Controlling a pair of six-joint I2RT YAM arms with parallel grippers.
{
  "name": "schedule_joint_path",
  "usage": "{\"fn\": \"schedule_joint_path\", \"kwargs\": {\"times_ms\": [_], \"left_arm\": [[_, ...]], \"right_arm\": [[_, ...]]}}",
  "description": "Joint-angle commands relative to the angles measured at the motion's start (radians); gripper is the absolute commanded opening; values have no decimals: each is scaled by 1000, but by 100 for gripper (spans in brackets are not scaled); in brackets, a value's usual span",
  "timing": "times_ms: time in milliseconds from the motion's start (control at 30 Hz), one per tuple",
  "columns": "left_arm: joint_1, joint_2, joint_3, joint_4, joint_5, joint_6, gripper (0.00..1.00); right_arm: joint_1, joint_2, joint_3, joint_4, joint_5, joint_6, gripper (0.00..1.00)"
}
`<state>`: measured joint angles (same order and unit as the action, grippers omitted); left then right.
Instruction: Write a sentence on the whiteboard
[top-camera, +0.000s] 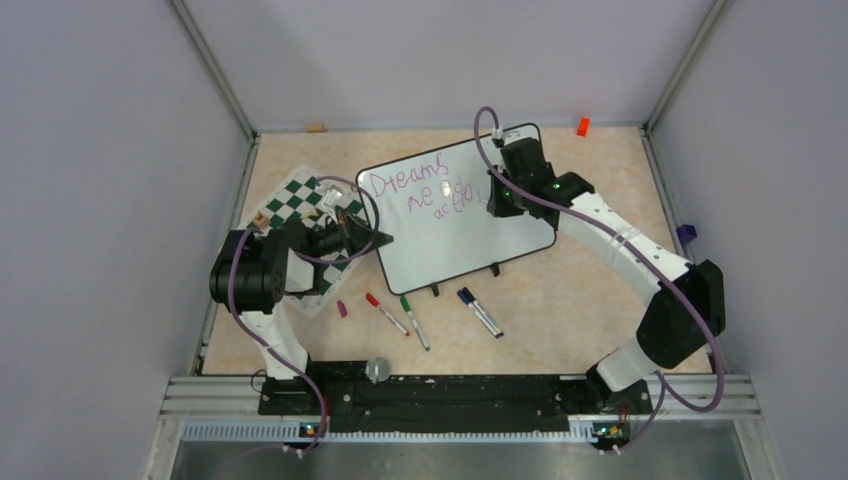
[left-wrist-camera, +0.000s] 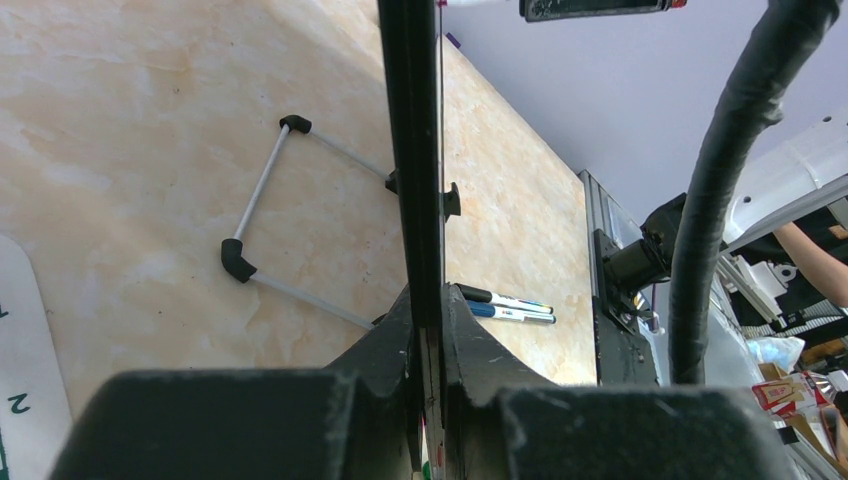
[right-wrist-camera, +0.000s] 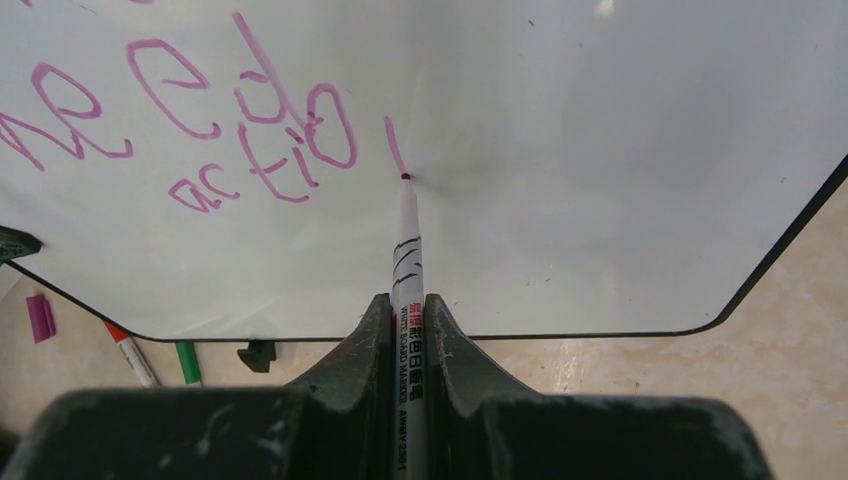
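Observation:
The whiteboard (top-camera: 470, 235) lies tilted on the table, black-framed. The sentence (top-camera: 405, 183) is purple-pink lettering starting "Dreams", with two shorter lines under it. In the right wrist view the lettering (right-wrist-camera: 250, 130) ends in "actio" and a fresh short stroke. My right gripper (right-wrist-camera: 406, 310) is shut on a white marker (right-wrist-camera: 405, 250), and the marker's tip touches the whiteboard (right-wrist-camera: 600, 150) at that stroke. From above, the right gripper (top-camera: 497, 195) is over the board's upper right part. My left gripper (top-camera: 375, 238) is shut on the board's left edge (left-wrist-camera: 408, 150), as the left wrist view (left-wrist-camera: 428, 310) shows.
A green-and-white chess mat (top-camera: 295, 205) lies under the left arm. A purple cap (top-camera: 342, 309), a red marker (top-camera: 386, 313), a green marker (top-camera: 414, 321) and two dark markers (top-camera: 480, 311) lie in front of the board. An orange piece (top-camera: 582, 126) sits at the back wall.

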<state>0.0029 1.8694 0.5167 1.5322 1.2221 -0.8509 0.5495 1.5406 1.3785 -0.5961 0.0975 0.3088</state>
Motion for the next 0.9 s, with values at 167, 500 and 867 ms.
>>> {"fn": "schedule_joint_path", "kwargs": {"times_ms": [167, 500, 867], "left_arm": [[-9, 2, -1, 88, 99, 81, 0], [-9, 1, -1, 88, 99, 81, 0], [-9, 1, -2, 88, 98, 82, 0]], "right_arm": [[-5, -33, -27, 30, 9, 13, 0], [-4, 27, 77, 29, 18, -20, 0], [-18, 51, 115, 12, 68, -27, 0]]}}
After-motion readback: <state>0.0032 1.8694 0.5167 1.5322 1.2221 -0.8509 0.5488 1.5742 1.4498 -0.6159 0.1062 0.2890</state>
